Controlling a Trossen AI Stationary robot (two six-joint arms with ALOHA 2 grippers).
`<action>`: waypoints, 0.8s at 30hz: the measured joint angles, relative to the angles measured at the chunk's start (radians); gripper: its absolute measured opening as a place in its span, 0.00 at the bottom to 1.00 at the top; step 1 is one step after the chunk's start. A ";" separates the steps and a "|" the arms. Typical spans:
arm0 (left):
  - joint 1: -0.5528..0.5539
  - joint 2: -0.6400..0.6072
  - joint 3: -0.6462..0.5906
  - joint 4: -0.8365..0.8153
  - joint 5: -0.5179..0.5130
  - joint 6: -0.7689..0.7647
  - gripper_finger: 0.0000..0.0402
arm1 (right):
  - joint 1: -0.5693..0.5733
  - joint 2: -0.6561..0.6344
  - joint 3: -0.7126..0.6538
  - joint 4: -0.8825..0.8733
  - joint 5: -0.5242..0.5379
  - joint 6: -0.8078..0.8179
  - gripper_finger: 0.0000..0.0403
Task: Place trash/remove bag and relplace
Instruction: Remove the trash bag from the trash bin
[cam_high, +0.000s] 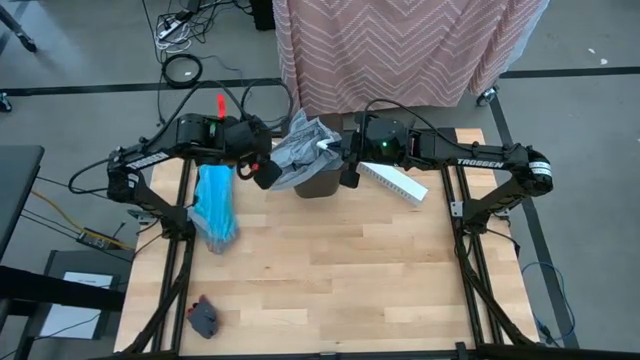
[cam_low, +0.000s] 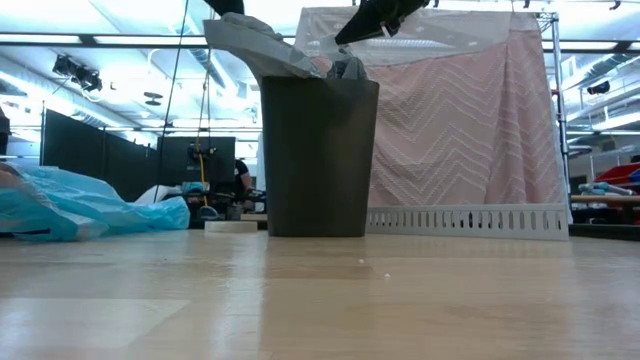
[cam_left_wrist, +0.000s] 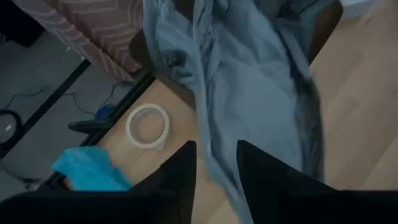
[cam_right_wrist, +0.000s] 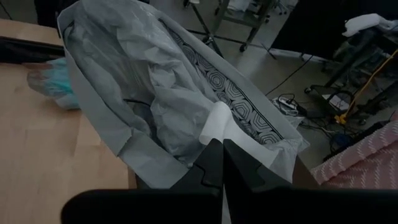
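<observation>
Wooden table (cam_high: 330, 270): right gripper (cam_right_wrist: 222, 155) clamped on grey bag (cam_right_wrist: 155, 106) in bin (cam_low: 318, 160); left gripper (cam_left_wrist: 214, 165) apart beside it.

Wooden table (cam_high: 330, 270): bin (cam_low: 318, 160), turquoise bag (cam_high: 215, 205)

This is a robotics lab or workshop in a big open hall. In the upper part of the high view, black cables (cam_high: 182, 68) trail over a grey concrete floor, and a pink zigzag curtain (cam_high: 400, 45) hangs behind the wooden bench (cam_high: 330, 280). In the low view, long ceiling lights (cam_low: 100, 40) cross the upper left, with dark partition screens (cam_low: 90, 150) at mid left.
</observation>
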 joint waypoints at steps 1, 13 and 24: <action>0.000 0.000 0.000 0.007 0.002 0.000 0.31 | 0.000 0.000 0.000 0.000 0.000 0.000 0.00; 0.001 0.006 0.000 -0.050 -0.031 0.002 0.32 | 0.000 0.000 0.000 0.000 -0.017 -0.008 0.00; 0.009 0.006 0.000 -0.052 -0.031 -0.003 0.32 | 0.000 0.000 0.000 0.000 -0.026 -0.017 0.00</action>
